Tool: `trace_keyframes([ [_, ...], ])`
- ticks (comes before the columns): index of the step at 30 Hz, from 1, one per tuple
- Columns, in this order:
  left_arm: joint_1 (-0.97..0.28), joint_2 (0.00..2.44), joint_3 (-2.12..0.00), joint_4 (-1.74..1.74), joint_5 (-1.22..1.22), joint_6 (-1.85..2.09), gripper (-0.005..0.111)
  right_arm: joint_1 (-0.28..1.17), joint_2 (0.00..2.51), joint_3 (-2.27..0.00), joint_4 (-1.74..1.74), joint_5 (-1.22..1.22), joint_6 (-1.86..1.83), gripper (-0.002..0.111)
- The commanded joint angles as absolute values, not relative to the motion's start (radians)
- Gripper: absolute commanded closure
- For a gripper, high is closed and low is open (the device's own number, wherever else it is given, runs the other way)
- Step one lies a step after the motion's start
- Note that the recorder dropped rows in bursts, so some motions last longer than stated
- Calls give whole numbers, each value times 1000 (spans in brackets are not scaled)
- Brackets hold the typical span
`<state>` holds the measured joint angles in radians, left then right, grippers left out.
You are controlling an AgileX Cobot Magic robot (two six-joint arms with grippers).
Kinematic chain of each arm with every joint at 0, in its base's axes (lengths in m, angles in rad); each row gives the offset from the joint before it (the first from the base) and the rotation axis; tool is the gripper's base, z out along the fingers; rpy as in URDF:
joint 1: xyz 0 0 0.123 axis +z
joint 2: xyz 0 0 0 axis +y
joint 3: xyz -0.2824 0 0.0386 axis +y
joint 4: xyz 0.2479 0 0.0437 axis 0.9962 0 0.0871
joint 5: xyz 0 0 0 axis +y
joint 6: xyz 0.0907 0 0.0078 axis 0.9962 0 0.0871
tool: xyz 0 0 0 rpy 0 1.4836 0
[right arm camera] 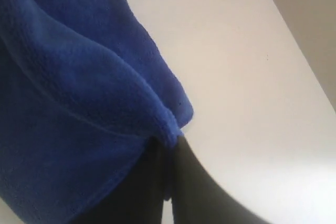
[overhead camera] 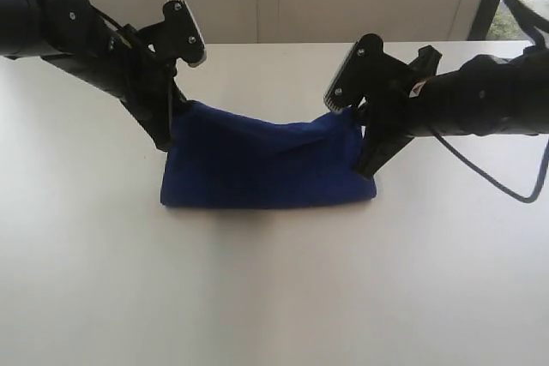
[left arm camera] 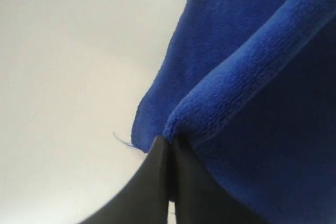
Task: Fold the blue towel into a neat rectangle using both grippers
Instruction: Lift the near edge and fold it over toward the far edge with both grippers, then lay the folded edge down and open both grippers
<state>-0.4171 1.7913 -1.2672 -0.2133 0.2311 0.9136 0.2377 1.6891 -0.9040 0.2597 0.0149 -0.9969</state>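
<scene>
Midway across the white table, the blue towel is mid-fold: left gripper and right gripper each pinch 1 raised near corner. Next move should carry both corners evenly toward the far edge.

You have the blue towel doubled over at mid-table. The bottom fold rests on the surface and the top edge is lifted, sagging a little between its two corners. Deep royal blue, soft pile. The left gripper pinches one raised corner, jaws tight on the cloth. The right gripper pinches the other the same way. A thin loose thread trails from the lower layer's corner beside the left gripper.
</scene>
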Motion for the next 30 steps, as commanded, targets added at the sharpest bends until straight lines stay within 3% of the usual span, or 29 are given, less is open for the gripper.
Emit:
trace_keyframes([
  [1, -402, 1827, -1270, -216, 141, 885, 107, 227, 1739, -917, 257, -77, -990, 108],
  [12, -402, 1896, -1270, -216, -14, 885, 107, 221, 1855, -982, 257, -167, -990, 108],
  [30, -402, 1909, -1270, -216, -51, 885, 107, 218, 1870, -984, 257, -283, -990, 108],
])
